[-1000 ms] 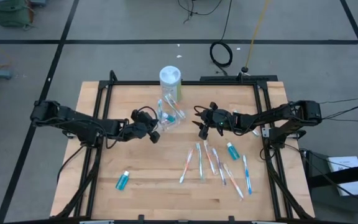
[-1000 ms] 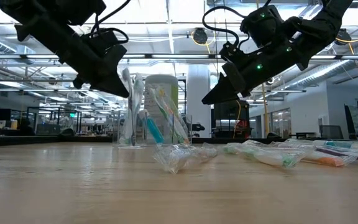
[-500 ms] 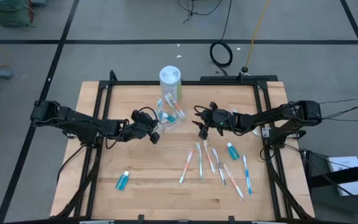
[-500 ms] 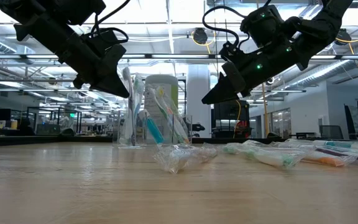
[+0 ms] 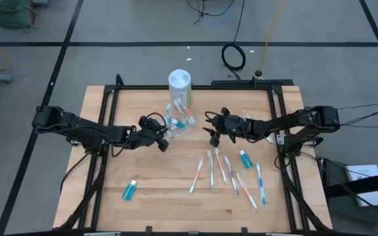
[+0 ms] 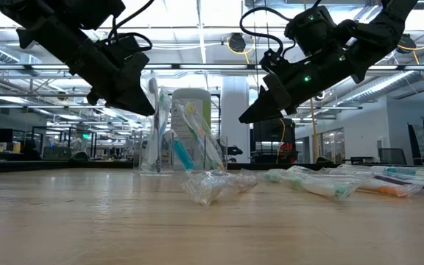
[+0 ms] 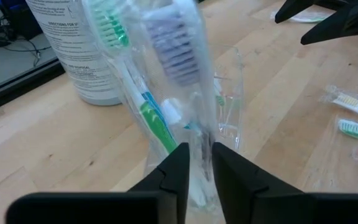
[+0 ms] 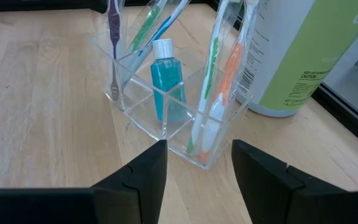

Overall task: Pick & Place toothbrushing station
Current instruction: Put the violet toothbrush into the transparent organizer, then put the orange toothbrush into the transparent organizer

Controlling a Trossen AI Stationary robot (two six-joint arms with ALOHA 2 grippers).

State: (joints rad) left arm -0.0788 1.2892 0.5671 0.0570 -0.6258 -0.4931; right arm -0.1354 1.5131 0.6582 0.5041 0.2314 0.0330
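The clear holder (image 8: pixel 166 102) is seen on the counter (image 5: pixel 156 196) just ahead of the right gripper (image 8: pixel 197 171), whose fingers (image 8: pixel 138 177) are partly open with nothing between them. In the holder's compartments a blue bottle (image 8: pixel 165 74) with a white cap and several wrapped toothbrushes (image 8: pixel 213 81) are held upright or leaning. Just beyond the holder a white canister (image 8: pixel 291 56) with a green label is stood; small print and a barcode are visible on it, and "DIRECTIONS FOR" can be read in the left wrist view, "CAUTION" in the right wrist view. The left gripper (image 7: pixel 196 168) is held at the holder's other side, its fingers (image 7: pixel 174 171) narrowed on a wrapped toothbrush (image 7: pixel 182 68) that stands in the holder. Loose toothbrushes (image 5: pixel 225 172) and a second bottle (image 5: pixel 245 158) are scattered on the counter below the right fingers; a third bottle (image 5: pixel 129 190) lies apart near the left front edge, with open wood around it.
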